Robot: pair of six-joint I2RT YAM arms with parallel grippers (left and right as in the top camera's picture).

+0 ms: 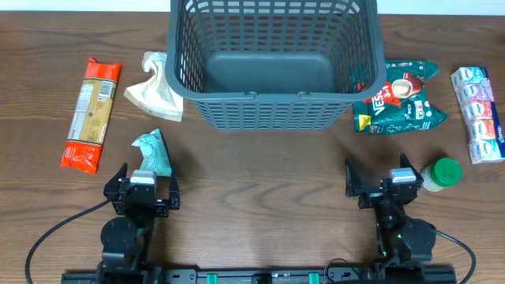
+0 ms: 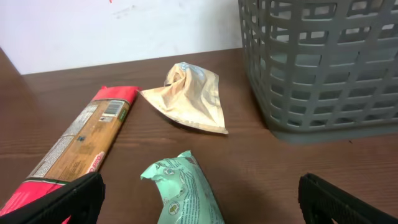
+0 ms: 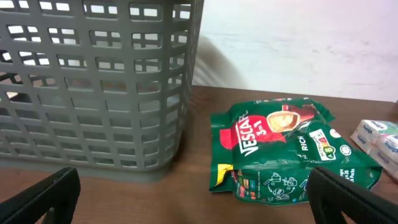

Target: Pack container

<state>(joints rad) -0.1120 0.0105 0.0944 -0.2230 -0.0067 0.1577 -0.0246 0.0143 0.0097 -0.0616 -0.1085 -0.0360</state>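
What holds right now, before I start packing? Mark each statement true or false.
1. The basket has nothing in it. True.
2. The green coffee bag lies on the left arm's side of the basket. False: it lies on the right arm's side.
3. The left gripper is shut on the teal pouch. False: it is open, and the pouch lies on the table just ahead of it.
4. The pasta packet lies flat, apart from the basket. True.
5. A green-lidded jar stands beside the open right gripper. True.
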